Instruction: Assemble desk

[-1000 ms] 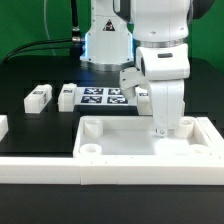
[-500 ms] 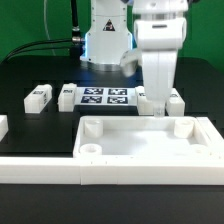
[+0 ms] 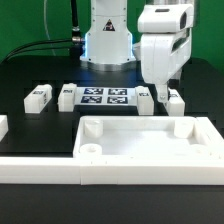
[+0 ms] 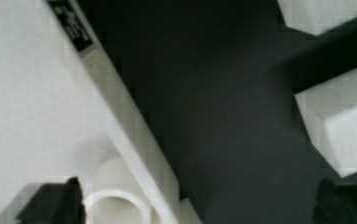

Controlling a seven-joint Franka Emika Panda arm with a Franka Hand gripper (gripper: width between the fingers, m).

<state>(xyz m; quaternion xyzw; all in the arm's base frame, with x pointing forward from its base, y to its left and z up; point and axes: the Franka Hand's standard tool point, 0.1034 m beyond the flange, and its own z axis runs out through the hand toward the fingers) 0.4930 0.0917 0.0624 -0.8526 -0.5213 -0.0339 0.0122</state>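
Observation:
The white tray-like tabletop (image 3: 135,140) lies at the front of the black table, with round sockets in its corners. Four white tagged legs lie behind it: two at the exterior view's left (image 3: 38,96) (image 3: 67,96) and two at its right (image 3: 145,98) (image 3: 176,101). My gripper (image 3: 161,94) hangs above the table between the two right legs, just behind the tabletop's far right socket (image 3: 183,127). It is open and empty. In the wrist view the gripper (image 4: 201,205) has dark fingertips (image 4: 50,202) spread wide over the tabletop's rim, a socket (image 4: 114,206) and bare black table.
The marker board (image 3: 103,96) lies between the two pairs of legs, in front of the arm's base. A long white border rail (image 3: 110,172) runs along the front edge, with a short piece (image 3: 3,126) at the exterior view's left. A white part (image 4: 344,110) lies beside the tabletop in the wrist view.
My gripper has risen from the tabletop's far right socket and moved back and towards the exterior view's right, over the right legs. Nothing else has moved.

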